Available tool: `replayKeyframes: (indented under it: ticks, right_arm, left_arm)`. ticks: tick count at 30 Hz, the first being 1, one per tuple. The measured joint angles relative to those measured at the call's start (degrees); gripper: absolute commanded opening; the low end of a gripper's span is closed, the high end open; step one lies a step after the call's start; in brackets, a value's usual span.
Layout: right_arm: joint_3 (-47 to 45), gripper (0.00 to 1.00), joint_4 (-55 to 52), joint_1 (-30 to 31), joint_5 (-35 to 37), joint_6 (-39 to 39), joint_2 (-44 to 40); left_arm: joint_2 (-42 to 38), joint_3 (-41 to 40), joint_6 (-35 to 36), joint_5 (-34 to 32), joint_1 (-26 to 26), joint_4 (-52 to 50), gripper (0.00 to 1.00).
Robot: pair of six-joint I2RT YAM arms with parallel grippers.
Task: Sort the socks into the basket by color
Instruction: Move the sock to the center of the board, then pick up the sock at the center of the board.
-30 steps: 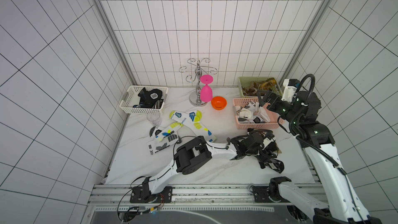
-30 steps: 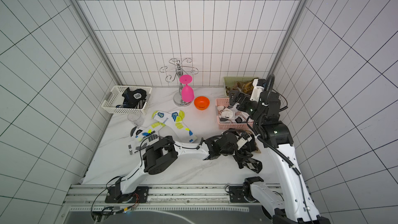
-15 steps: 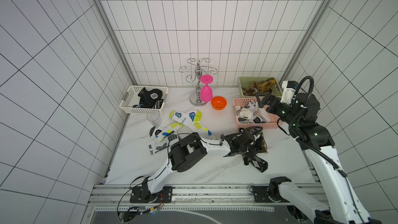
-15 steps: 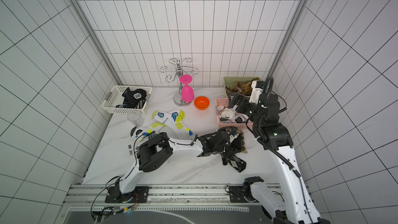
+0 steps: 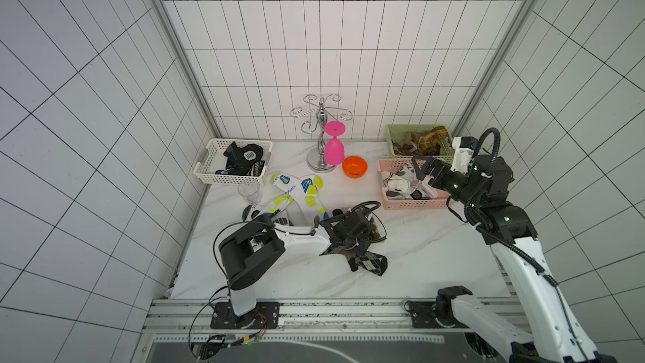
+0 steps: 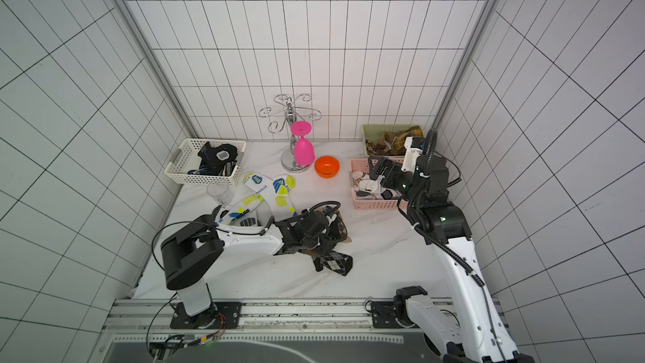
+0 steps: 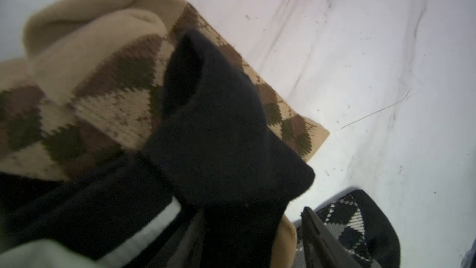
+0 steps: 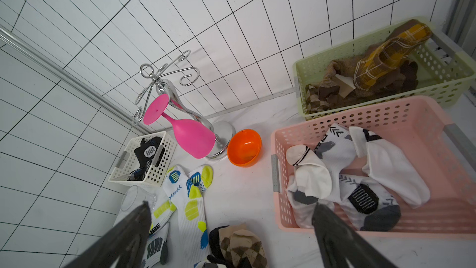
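You had white tiled walls (image 5: 265, 29) with dark grout on three sides, grey metal posts (image 5: 173, 36) in the back corners, a white marble-veined tabletop (image 5: 436, 260) underneath, and a metal rail (image 5: 349, 309) along its front edge.

Glass rack (image 5: 320, 141): chrome, standing at the back of the surface.
Wine glass (image 5: 334, 150): pink, upside down against the rack.
Bowl (image 5: 354, 166): orange, just beside the rack's base.
Tumbler (image 5: 250, 193): clear.
Surface (image 5: 436, 256): white marble.
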Motion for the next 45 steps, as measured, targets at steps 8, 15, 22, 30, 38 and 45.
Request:
replayKeyframes:
  ticks: [8, 15, 22, 30, 38, 45]
  right_arm:
    - [0.0, 0.99, -2.4, 0.0, -0.4, -2.5, 1.8]
    - [-0.5, 0.99, -3.8, 0.0, -1.3, -3.3, 1.9]
    - [-0.8, 0.99, -3.7, 0.0, -1.5, -3.4, 2.3]
    - [-0.8, 0.99, -3.4, 0.0, -1.6, -3.8, 6.7]
    - [-0.8, 0.99, -2.4, 0.0, -3.1, -3.8, 11.0]
    - [-0.8, 0.99, -2.5, 0.0, -3.5, -4.6, 14.1]
  left_arm:
    - [-11.7, 2.9, 1.1, -1.2, 1.5, -6.5, 0.63]
    - [-13.4, 10.1, 0.9, 0.0, 8.7, -8.4, 0.63]
    - [-2.0, 18.1, 2.5, 2.6, 13.9, -13.4, 0.62]
    - [7.7, 19.6, 4.6, 4.4, 15.2, -17.1, 0.64]
    - [9.0, 20.6, 5.8, 6.7, 16.6, -15.8, 0.61]
    - [9.9, 20.5, 6.0, 11.0, 16.7, -12.2, 0.54]
